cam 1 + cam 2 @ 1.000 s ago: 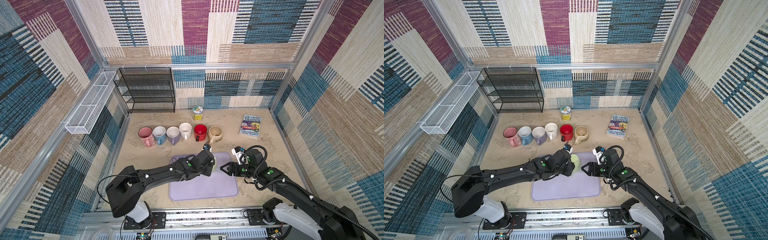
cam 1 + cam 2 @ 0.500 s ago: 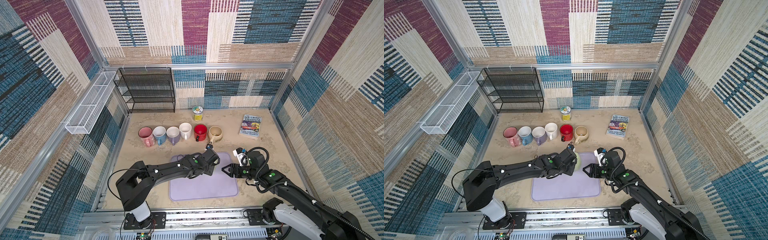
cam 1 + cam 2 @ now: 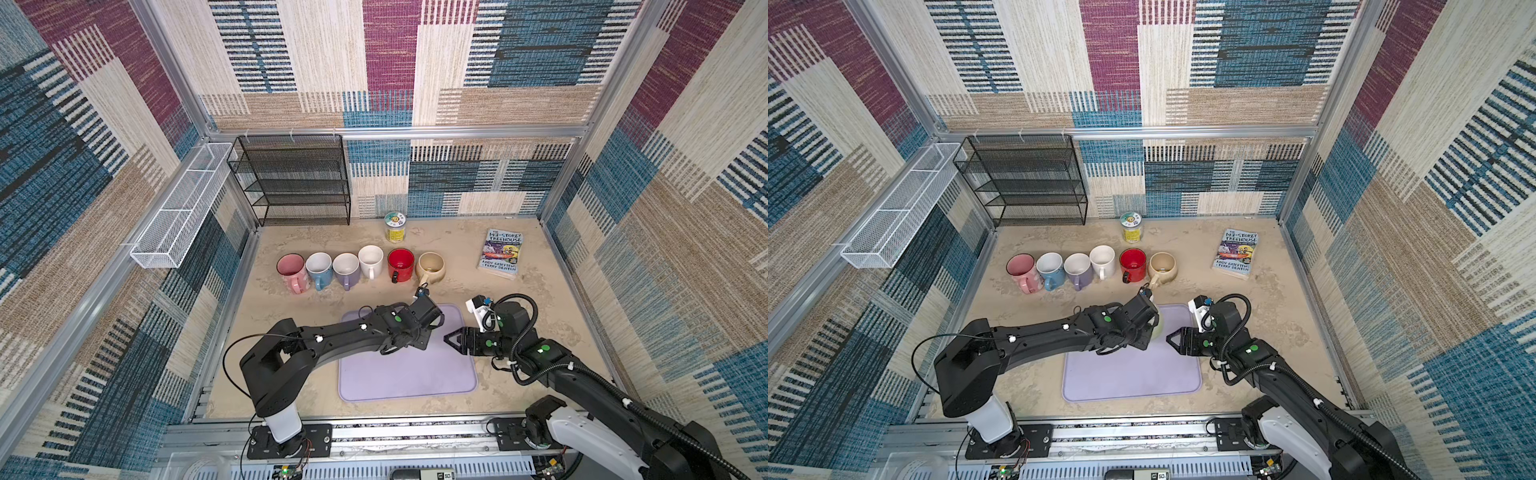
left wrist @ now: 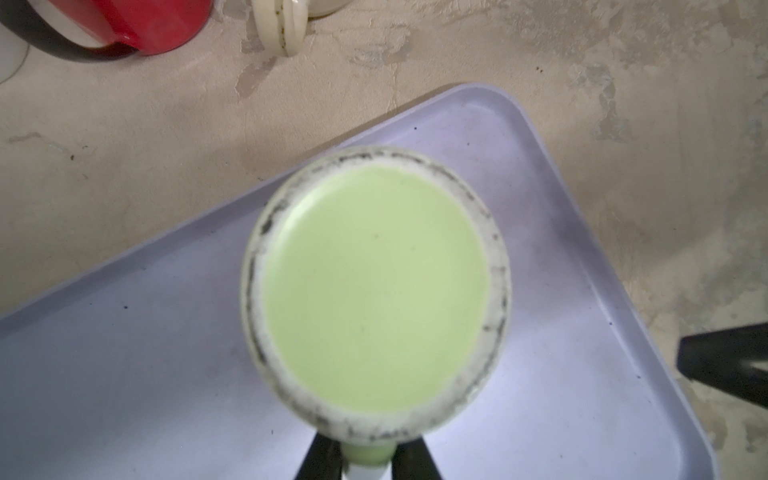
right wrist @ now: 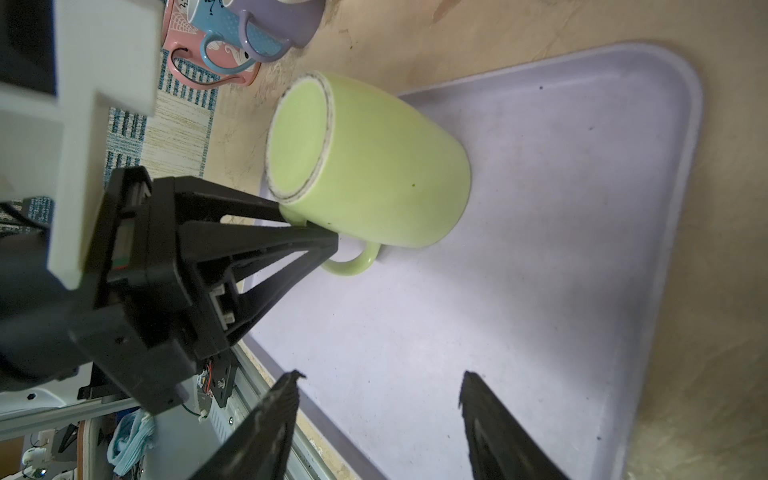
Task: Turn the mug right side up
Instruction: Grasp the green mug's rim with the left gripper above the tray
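L pincer (image 5: 322, 235) shut tight on green mug's (image 5: 374, 166) handle (image 5: 353, 264); mug upside down on lilac tray (image 5: 561, 249).
Your R pincer (image 5: 382, 376) hangs w/ jaws apart, holding nothing, just beside the mug at the tray's right edge. Mug's base faces up, rim down on tray's back part. Past the tray, red mug (image 3: 401, 264) & beige mug (image 3: 431, 268) stand upright on the sandy table (image 3: 540, 311), near the tray but apart from it.
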You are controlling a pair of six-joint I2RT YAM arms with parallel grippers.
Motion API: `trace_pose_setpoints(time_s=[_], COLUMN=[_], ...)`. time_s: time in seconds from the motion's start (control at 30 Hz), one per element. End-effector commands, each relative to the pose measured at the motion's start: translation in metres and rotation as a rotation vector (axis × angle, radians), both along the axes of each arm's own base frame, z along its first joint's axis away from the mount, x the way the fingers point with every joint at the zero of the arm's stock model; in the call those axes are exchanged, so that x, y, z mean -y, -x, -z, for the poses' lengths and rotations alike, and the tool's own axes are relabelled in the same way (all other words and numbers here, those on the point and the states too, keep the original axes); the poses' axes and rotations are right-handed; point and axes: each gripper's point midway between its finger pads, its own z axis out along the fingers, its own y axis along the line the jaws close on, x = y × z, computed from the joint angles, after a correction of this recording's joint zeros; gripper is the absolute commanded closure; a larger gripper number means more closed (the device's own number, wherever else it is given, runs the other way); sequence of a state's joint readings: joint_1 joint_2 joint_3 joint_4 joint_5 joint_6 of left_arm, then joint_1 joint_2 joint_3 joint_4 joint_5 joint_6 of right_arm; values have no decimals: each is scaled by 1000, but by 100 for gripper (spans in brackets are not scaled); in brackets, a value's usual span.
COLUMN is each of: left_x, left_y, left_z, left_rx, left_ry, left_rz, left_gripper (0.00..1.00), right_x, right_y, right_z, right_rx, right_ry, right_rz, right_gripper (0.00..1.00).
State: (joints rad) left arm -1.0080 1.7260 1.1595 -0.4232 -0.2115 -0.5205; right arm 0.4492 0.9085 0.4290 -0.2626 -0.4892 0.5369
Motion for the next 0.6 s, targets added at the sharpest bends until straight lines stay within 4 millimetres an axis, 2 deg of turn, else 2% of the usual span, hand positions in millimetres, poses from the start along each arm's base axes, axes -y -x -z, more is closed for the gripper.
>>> trace_pose_setpoints(time_s=[0.0,0.13,0.23,0.57], left_x=[-3,-4,-5,-6], left_y=[-3,-3,-2,-3], left_z=[0,0,-1,-23], left_rx=[13,14,20,69], left_ry=[-27,-27,-22,25], left_rz=[1,2,2,23], left_gripper=[83,88,100,100], right_x=[0,0,-1,-5], right_y=[-1,0,0,1], right_z=[-1,-2,-2,-11], right_rx=[16,18,17,30], right_ry=[-3,-10,-13,-48], right_rz=[-4,-4,-5,-24], right_gripper=[36,36,36,35])
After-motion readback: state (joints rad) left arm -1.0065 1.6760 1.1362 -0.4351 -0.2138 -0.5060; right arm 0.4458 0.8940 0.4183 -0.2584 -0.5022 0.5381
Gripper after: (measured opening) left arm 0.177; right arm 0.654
